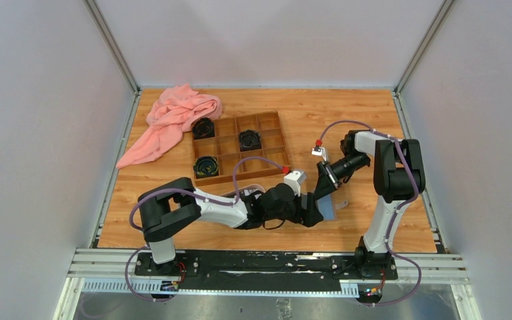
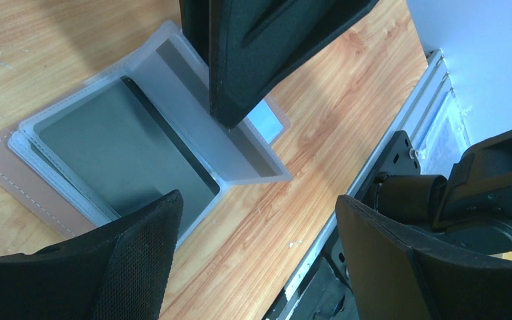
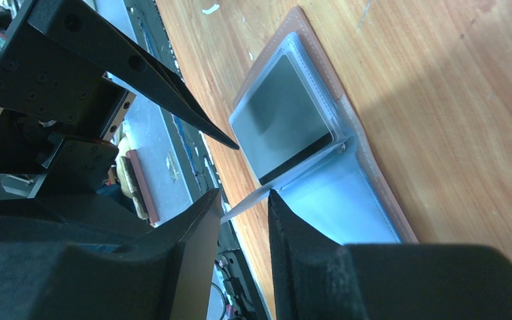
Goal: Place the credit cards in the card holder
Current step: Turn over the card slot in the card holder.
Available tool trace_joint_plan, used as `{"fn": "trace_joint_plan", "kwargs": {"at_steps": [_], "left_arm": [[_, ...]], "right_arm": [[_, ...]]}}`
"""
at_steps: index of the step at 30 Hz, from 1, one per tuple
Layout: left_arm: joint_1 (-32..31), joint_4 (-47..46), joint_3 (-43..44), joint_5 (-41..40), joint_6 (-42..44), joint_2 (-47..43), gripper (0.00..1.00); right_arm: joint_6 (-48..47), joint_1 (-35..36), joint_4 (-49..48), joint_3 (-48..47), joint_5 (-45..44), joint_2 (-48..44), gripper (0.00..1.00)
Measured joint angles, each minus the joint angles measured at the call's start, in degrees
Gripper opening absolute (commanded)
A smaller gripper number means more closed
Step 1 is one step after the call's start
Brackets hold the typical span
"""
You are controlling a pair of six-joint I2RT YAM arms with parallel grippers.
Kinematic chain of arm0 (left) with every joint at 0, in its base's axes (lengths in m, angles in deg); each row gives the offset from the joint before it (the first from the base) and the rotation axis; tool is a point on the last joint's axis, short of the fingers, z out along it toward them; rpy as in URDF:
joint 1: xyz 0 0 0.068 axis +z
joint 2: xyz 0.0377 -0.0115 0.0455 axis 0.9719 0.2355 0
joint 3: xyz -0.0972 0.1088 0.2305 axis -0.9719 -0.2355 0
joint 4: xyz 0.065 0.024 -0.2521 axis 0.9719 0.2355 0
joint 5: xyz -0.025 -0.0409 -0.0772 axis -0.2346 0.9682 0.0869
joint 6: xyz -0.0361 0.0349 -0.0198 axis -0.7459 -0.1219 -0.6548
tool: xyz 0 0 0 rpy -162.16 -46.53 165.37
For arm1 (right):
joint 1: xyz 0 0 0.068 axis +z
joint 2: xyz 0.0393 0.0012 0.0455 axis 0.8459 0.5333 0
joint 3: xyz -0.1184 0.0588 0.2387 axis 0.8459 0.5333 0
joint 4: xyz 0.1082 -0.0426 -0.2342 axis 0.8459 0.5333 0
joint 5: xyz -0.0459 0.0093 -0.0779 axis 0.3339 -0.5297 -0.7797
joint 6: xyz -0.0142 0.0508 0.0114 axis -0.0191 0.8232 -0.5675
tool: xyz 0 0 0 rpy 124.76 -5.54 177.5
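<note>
Card holder: lies open on the wooden table, near edge, between both grippers. A dark credit card sits in a clear pocket.
Right gripper: jaws part open around one raised translucent sleeve leaf.
Left gripper: jaws spread wide, holding nothing, just beside the holder.

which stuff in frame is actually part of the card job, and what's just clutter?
Part of the job:
- card holder, lying open
- dark card in one of its clear sleeves
- right gripper, part open around a sleeve
- left gripper, open beside it

Lying about:
- pink cloth
- wooden compartment box
- three black coiled items in the box
</note>
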Motion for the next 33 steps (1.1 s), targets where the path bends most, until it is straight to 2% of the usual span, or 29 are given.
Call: {"fn": "trace_joint_plan", "kwargs": {"at_steps": [6,12,23,27,33], "left_arm": [[1.03,-0.28,0.0,-0.09,-1.36,0.0,0.87],[1.77,-0.31,-0.02,-0.33,-2.58,0.28,0.82],[2.38,-0.7,-0.57,-0.48,-3.96,0.96,0.54],[2.67,-0.7,-1.16,-0.61,-4.26,1.18,0.5],[3.02,-0.66,-2.82,-1.44,-4.66,1.18,0.44]], "right_arm": [[-0.83,0.68,0.66,-0.07,1.29,0.55,0.39],[-2.78,0.81,3.21,-1.66,3.56,1.55,0.42],[-4.83,1.03,4.94,-2.05,4.42,2.36,0.43],[-4.39,1.01,4.07,-2.03,3.48,0.92,0.43],[-1.51,-0.04,-1.49,0.22,-0.59,-5.88,0.43]]}}
